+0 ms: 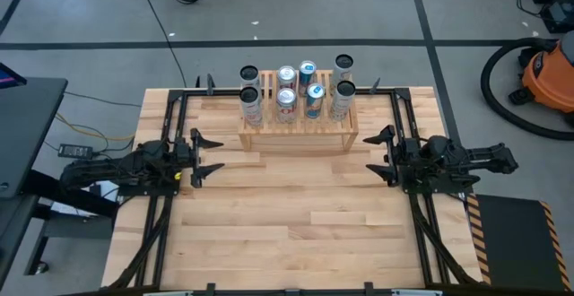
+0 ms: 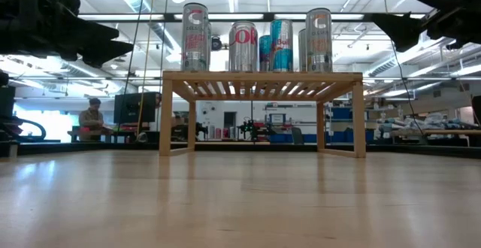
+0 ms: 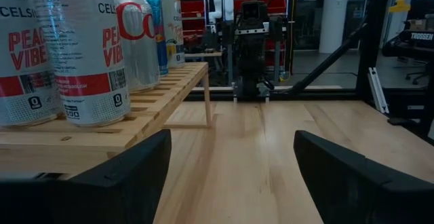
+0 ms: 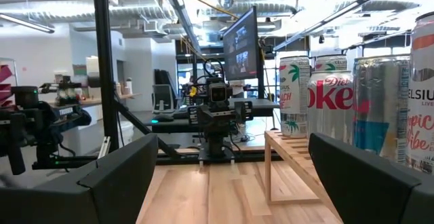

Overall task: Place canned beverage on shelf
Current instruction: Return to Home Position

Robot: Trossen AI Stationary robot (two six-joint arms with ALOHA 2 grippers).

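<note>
Over the desk (image 1: 269, 233), the left fingers (image 1: 206, 141) and the right fingers (image 1: 382, 135) are held spread and empty, one set at each side of the shelf (image 1: 296, 140), apart from it. Eight cans (image 1: 286, 101) are carried on its slats, near the desk's far edge.

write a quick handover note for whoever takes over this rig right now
Left gripper: open, holding nothing, over the table off the shelf's front left corner.
Right gripper: open, holding nothing, off the front right corner.
Cans: eight upright on the shelf, in two rows of four.
Done: stocking, by the look of it; no can shows off the shelf.
Left: probably only parking both arms at home.
</note>
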